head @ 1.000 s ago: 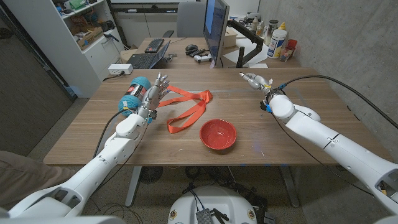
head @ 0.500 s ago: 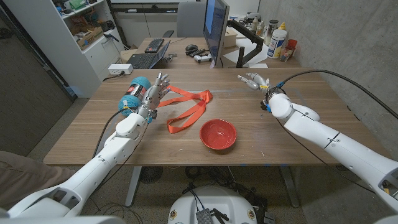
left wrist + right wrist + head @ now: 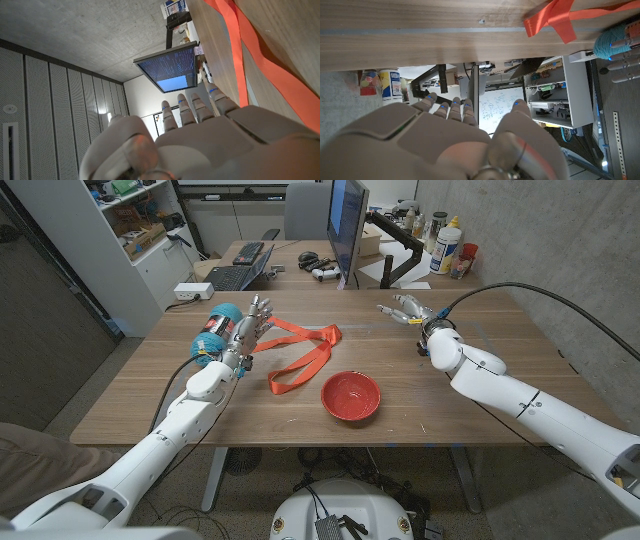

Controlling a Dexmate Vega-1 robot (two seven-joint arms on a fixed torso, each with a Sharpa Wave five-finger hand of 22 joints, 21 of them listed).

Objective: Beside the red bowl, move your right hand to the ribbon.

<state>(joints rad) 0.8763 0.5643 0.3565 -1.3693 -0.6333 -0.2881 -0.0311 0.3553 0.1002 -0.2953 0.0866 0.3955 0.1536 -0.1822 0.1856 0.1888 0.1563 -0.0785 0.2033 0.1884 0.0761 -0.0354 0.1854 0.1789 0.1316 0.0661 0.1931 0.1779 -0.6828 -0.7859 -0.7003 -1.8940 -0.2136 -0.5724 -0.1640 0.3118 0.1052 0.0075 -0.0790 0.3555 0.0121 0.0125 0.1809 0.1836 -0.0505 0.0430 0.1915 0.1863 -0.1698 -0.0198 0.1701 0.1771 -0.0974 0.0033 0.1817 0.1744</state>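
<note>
One ribbon [image 3: 303,352], one red bowl [image 3: 351,395], two hands.

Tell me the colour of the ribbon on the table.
Orange-red; the ribbon shows best in the head view.

Layout on the wooden surface [image 3: 470,395]

Round red bowl [image 3: 350,395] sits mid-surface toward the front edge; looped orange fabric ribbon [image 3: 300,350] lies behind-left of it; right hand [image 3: 405,309] near the back edge, right of the ribbon.
</note>
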